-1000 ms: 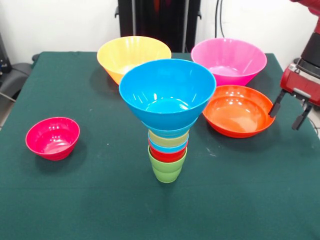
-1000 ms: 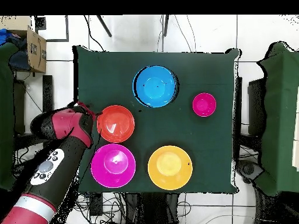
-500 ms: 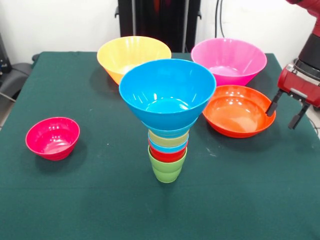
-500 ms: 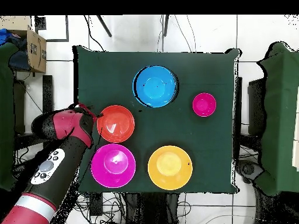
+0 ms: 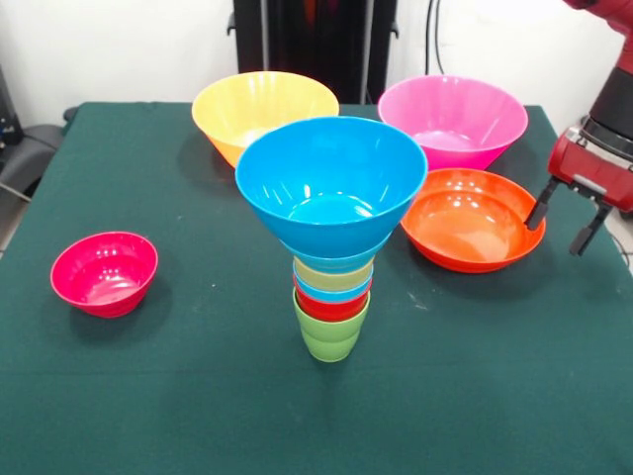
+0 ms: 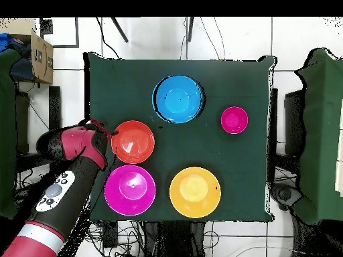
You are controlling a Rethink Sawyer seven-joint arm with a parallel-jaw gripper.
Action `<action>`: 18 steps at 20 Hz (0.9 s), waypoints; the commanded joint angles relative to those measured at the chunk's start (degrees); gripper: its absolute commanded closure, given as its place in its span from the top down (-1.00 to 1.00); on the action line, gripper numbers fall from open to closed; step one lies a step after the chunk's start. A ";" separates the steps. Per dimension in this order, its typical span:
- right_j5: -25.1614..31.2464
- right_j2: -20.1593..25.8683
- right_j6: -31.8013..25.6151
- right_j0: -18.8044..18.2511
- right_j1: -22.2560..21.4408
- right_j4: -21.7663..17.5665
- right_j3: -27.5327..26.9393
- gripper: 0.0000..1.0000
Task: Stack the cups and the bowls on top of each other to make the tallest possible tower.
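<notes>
Blue bowl is sitting on top of the tower, which stands on a skinny lime green cup mid-table, so it looks really top-heavy. The gripper hangs empty with its fingers apart, just beside the orange bowl's rim, well off from the tower. Honestly my worry is the next bowl: set it down off-centre or nudge the blue one and the whole funnel probably tips over.
</notes>
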 commanded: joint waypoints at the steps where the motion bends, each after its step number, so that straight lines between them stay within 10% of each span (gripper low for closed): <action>1: 3.97 9.32 5.50 -0.05 -0.01 -1.74 4.88 1.00; 18: 1.54 10.27 4.67 -0.15 -0.38 -2.04 7.20 1.00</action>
